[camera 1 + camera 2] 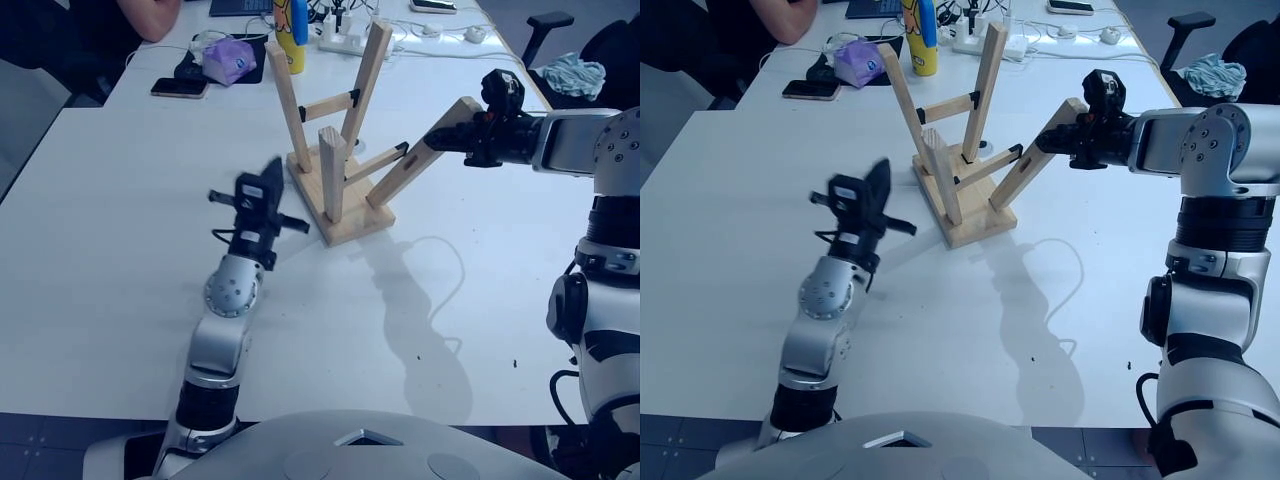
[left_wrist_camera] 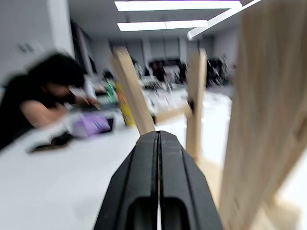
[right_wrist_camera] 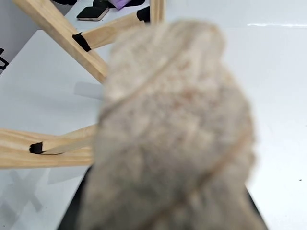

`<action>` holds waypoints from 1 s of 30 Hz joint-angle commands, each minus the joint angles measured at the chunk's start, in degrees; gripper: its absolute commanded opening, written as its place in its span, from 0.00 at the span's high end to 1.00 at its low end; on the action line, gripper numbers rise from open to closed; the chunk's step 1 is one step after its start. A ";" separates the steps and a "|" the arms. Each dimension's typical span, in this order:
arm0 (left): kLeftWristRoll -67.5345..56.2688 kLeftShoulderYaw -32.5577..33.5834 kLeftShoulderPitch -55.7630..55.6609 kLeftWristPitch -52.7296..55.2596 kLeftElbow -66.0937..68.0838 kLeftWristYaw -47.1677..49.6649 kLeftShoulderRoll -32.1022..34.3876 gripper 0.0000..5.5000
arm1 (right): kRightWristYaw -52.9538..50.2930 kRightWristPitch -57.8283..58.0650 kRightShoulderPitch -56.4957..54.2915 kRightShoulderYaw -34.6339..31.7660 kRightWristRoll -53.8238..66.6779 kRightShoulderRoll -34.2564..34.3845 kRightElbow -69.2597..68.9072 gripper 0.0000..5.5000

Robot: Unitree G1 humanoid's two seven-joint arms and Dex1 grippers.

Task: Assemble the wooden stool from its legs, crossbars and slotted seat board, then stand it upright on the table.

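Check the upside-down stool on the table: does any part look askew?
Yes. The leg in the right gripper slants far outward from the seat board, while the other three legs stand much steeper.

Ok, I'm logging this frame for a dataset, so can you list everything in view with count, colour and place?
Table: one, white, under the stool parts.
Seat board: one, pale wood, flat on the table, centre.
Legs: four, pale wood, rising splayed from the seat board.
Crossbars: two visible, pale wood with black ends, between legs.
Phones: two, dark, one far left, one on the far side past the power strip.
Pouch: one, purple, beside the far-left phone.
Bottle: one, yellow with blue top, far side.
Power strip: one, white, far side.
Left gripper: black, shut, just left of the seat board.
Right gripper: black, shut on the top of the rightmost leg.
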 commanded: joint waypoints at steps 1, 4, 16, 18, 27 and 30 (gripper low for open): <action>1.32 -3.49 -6.38 1.93 -11.51 -2.00 -0.79 1.00 | -3.70 6.20 12.65 5.57 -5.00 0.70 1.18 0.81; -0.28 -7.40 -8.81 9.09 -13.50 -4.19 -1.68 1.00 | -4.07 6.60 14.04 4.98 -4.86 0.93 -1.23 0.81; -17.30 4.70 -14.11 30.20 -8.40 -1.43 -10.67 1.00 | -5.42 8.54 16.03 2.39 -4.87 3.56 -5.40 0.81; -19.85 5.94 -14.93 30.70 -8.16 -1.55 -9.99 1.00 | -5.61 8.69 16.18 2.13 -4.92 3.97 -5.72 0.81; -25.44 4.12 -17.35 32.88 -5.79 -2.17 -7.44 1.00 | -6.42 9.18 17.12 0.77 -5.43 5.64 -7.21 0.81; -27.27 4.80 -17.72 34.92 -4.56 -1.84 -7.31 1.00 | -6.49 9.17 17.31 0.62 -5.41 5.75 -7.55 0.81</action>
